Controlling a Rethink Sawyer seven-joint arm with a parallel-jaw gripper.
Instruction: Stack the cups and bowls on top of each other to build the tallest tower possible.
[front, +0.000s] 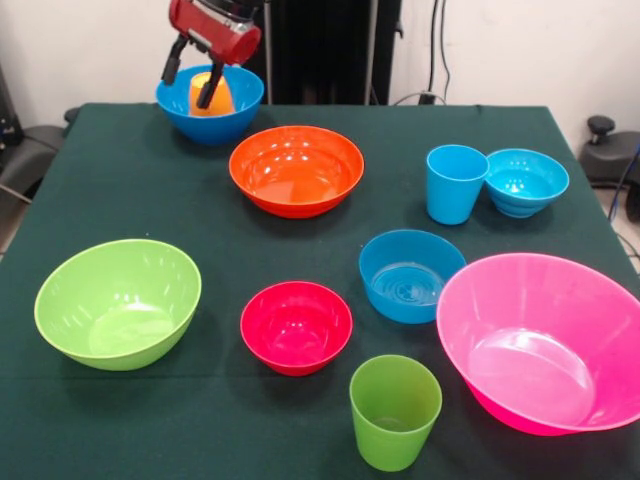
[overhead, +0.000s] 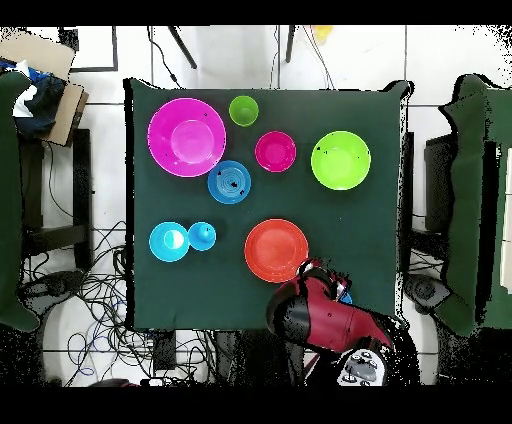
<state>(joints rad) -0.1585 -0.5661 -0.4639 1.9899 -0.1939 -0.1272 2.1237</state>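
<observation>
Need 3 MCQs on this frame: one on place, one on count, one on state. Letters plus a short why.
1. Where is the orange cup?
A. inside the far blue bowl
B. beside the pink bowl
C. inside the lime green bowl

2. How many bowls on the table hold nothing?
A. four
B. six
C. seven

3. How does the green cup stand?
A. on its side
B. upside down
C. upright, mouth up

Key:
1 A: the orange cup sits within the rim of the far blue bowl, under the hand.
2 B: the orange bowl, turquoise bowl, medium blue bowl, red bowl, lime green bowl and pink bowl are empty.
3 C: its open mouth faces up.
</observation>
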